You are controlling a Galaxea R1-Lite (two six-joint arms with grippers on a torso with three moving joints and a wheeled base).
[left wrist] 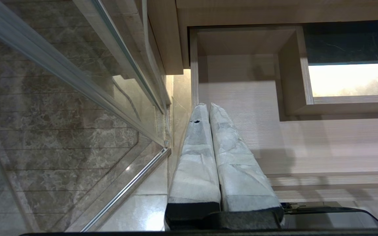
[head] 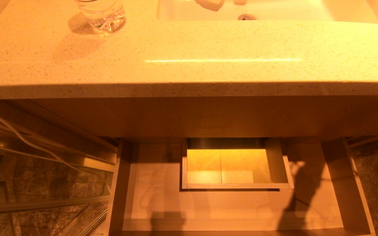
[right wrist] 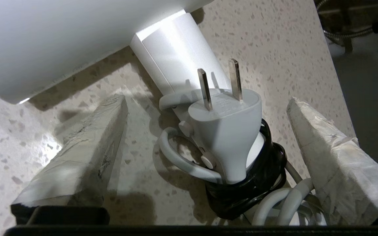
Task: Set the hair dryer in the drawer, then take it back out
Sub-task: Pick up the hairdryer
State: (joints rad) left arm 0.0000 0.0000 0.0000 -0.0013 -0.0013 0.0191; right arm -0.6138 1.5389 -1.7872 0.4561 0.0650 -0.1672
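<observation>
**Hair dryer on the counter, framed by the parted right gripper**

The hair dryer [right wrist: 44, 39] was seen lying on the speckled countertop [right wrist: 274, 49], its white body wide and smooth, its handle [right wrist: 179, 55] slanting down toward a bundled cord [right wrist: 284, 200] bound by a black strap [right wrist: 258, 183], with the two-pin plug [right wrist: 225, 131] standing on top. The shell was judged rigid, fairly light and slippery; the cord was judged soft and apt to snag or trail. The handle, being narrower than the body, was judged the better place to be gripped, above the cord bundle rather than on the plug.

The right gripper [right wrist: 205, 101] was held with its padded fingers [right wrist: 84, 147] spread wide and nothing between them clamped; handle and plug lay in the gap, nearer the one finger than the other. Whether either pad touched the cord could not be told, since the bundle was partly hidden.

The left gripper [left wrist: 208, 106] was parked beside the drawer [head: 228, 209] with fingers pressed together, empty. The drawer stood pulled out below the counter, its boxed cut-out [head: 235, 164] visible, and no dryer was in it.
</observation>
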